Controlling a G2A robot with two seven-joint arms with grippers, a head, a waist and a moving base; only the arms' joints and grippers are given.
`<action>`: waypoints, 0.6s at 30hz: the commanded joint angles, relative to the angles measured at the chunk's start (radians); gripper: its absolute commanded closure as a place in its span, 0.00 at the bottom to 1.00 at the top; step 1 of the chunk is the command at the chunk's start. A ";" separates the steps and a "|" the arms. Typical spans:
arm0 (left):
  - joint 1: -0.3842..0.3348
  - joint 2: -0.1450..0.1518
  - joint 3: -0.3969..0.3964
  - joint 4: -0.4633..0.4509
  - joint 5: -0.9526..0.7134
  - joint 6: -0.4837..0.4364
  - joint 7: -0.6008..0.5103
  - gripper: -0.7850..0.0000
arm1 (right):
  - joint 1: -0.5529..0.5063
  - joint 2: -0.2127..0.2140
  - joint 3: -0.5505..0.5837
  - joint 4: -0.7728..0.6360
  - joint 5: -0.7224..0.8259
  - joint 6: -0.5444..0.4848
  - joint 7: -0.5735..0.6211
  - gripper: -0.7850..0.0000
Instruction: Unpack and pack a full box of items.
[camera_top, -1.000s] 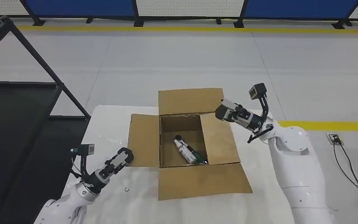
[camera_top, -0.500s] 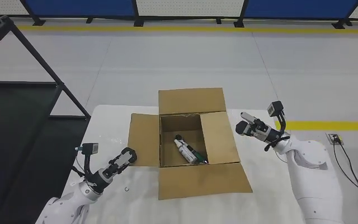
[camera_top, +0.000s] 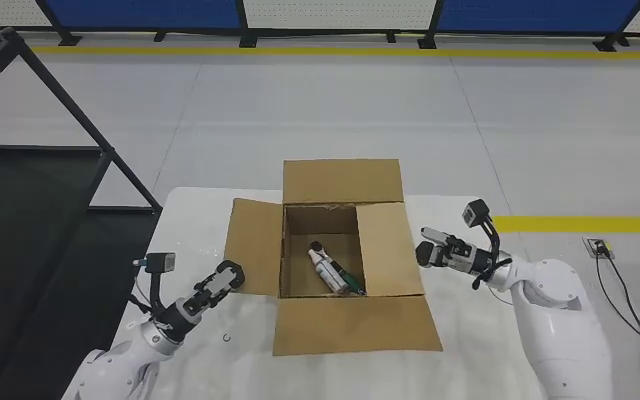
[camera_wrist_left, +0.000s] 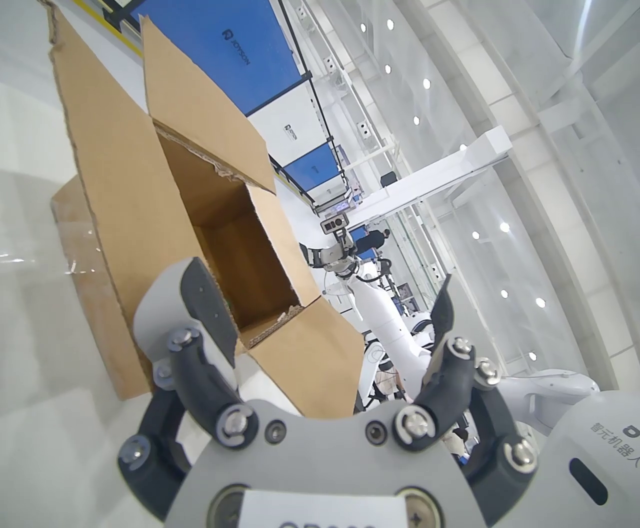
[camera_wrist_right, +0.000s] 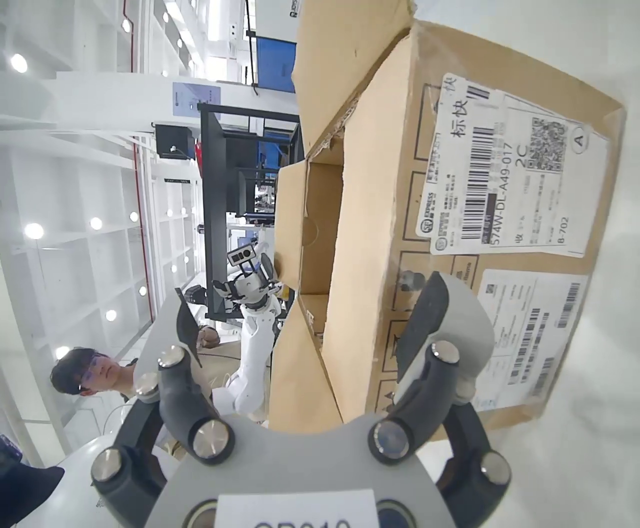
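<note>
Though open, box (camera_wrist_right: 380, 175) with two barcode labels (camera_wrist_right: 505, 170) outside.

box (camera_top: 256, 250) between left claw (camera_top: 231, 273) and right claw (camera_top: 419, 251) (bottle (camera_top: 325, 268) inside).

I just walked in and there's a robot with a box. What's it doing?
A two-armed robot is at an open cardboard box on the white table. Its four flaps are folded out, and a white bottle-like item lies at the bottom. The left gripper and the right gripper are on either side of the box, both open and holding nothing.
</note>
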 joint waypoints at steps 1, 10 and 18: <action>0.002 0.000 -0.001 0.001 -0.001 -0.002 0.002 0.00 | 0.004 0.003 -0.007 0.007 0.015 -0.005 0.027 0.00; 0.004 0.000 -0.009 0.014 0.003 -0.001 0.012 0.00 | 0.025 0.015 -0.046 0.043 0.023 0.002 0.040 0.00; -0.001 -0.001 -0.007 0.026 0.007 0.004 0.018 0.00 | 0.025 0.025 -0.069 0.048 0.037 -0.001 0.045 0.00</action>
